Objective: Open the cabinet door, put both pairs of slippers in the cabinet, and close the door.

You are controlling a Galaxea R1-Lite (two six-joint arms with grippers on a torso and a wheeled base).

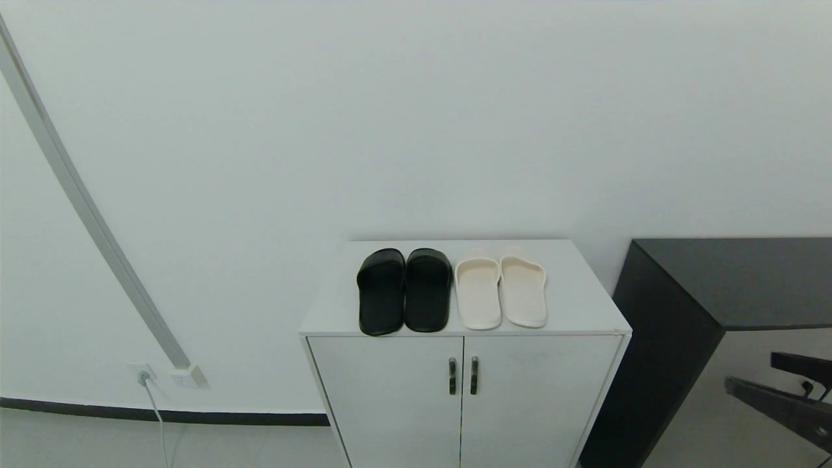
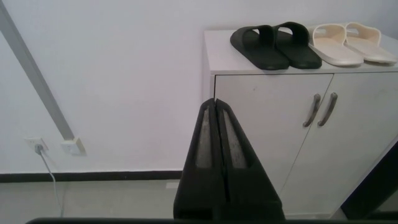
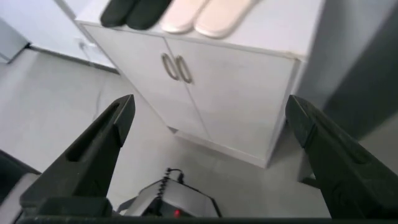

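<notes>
A white cabinet (image 1: 390,403) stands against the wall with both doors shut, its two dark handles (image 1: 463,376) side by side at the centre seam. On its top lie a black pair of slippers (image 1: 403,290) on the left and a cream pair of slippers (image 1: 500,291) on the right. My left gripper (image 2: 216,106) is shut and empty, held in front of the cabinet (image 2: 267,124), to the left of the handles (image 2: 320,110). My right gripper (image 3: 210,104) is wide open and empty, above the floor and apart from the doors (image 3: 249,93); it shows low at the right (image 1: 790,385).
A black table (image 1: 734,279) stands close against the cabinet's right side. On the wall to the left are a slanting grey conduit (image 1: 84,201) and a socket with a plugged cable (image 1: 144,375). Bare floor (image 3: 50,93) lies in front of the cabinet.
</notes>
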